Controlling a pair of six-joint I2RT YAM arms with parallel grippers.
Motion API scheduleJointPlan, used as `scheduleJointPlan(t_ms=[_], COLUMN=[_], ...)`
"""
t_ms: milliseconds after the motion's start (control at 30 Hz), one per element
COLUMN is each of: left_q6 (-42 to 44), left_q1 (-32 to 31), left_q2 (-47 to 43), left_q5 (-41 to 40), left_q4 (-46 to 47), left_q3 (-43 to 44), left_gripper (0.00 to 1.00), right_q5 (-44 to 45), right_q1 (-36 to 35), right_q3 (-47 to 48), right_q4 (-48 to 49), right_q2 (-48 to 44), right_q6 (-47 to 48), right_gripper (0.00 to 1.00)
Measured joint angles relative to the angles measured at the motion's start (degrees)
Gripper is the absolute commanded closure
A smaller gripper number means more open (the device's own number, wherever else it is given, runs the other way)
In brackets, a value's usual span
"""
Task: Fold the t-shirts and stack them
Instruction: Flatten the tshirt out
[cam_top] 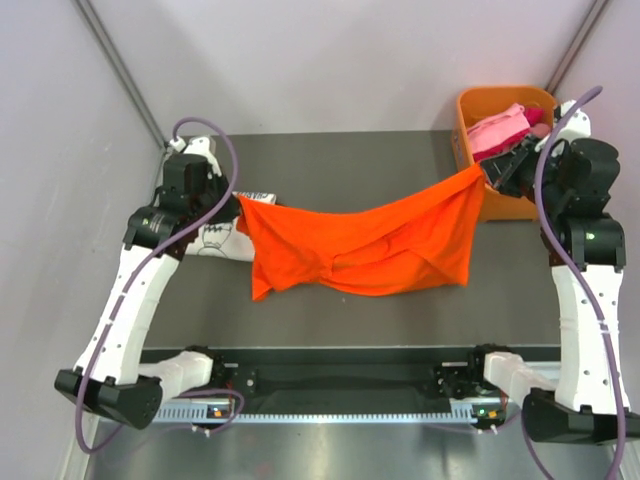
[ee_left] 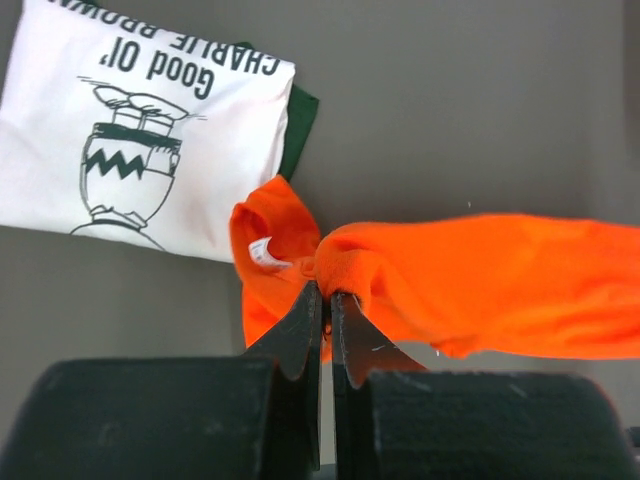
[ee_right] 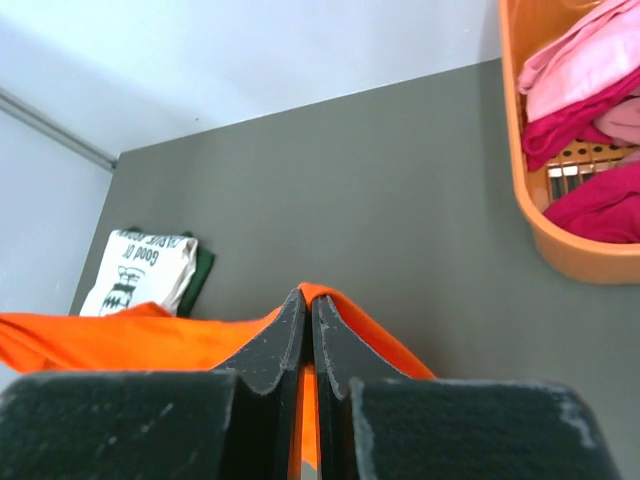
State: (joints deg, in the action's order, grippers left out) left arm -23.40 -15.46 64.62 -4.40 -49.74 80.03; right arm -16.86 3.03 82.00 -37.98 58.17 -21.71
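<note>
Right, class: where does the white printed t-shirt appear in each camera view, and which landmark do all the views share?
Top external: white t-shirt at the left, partly under the left arm.
Left wrist: white t-shirt upper left, flat on the table.
Right wrist: white t-shirt small, at lower left.
Shared landmark: the orange t-shirt stretched beside it.

A rigid orange plastic bin (cam_top: 466, 135) sits at the table's two o'clock corner; the right wrist view shows its slotted floor. The table (cam_top: 350, 170) is matte dark grey, between pale lilac walls (cam_top: 330, 60). A slotted metal rail (cam_top: 330, 412) runs along six o'clock.
</note>
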Motion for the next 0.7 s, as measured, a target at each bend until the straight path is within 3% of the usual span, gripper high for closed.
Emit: scheduleJointPlan(t_ms=[367, 567, 700], left_q6=[-1.8, -2.3, -2.3], left_q1=[0.0, 0.0, 0.0], left_q2=[12.3, 9.6, 2.8], left_q5=[10.3, 13.5, 14.3], left_q4=[6.1, 7.6, 5.2], left_q3=[-0.5, -5.7, -9.8], left_gripper=[1.0, 1.0, 1.0], right_q5=[2.4, 3.2, 3.3], right_q1=[3.3, 4.3, 4.3], right_q3=[-2.7, -8.7, -10.0], right_q4=[0.3, 0.1, -0.2], right_q2=[1.3, -2.4, -5.7], right_q6=[-0.2, -0.1, 0.2], right_gripper=[1.0, 1.0, 1.0])
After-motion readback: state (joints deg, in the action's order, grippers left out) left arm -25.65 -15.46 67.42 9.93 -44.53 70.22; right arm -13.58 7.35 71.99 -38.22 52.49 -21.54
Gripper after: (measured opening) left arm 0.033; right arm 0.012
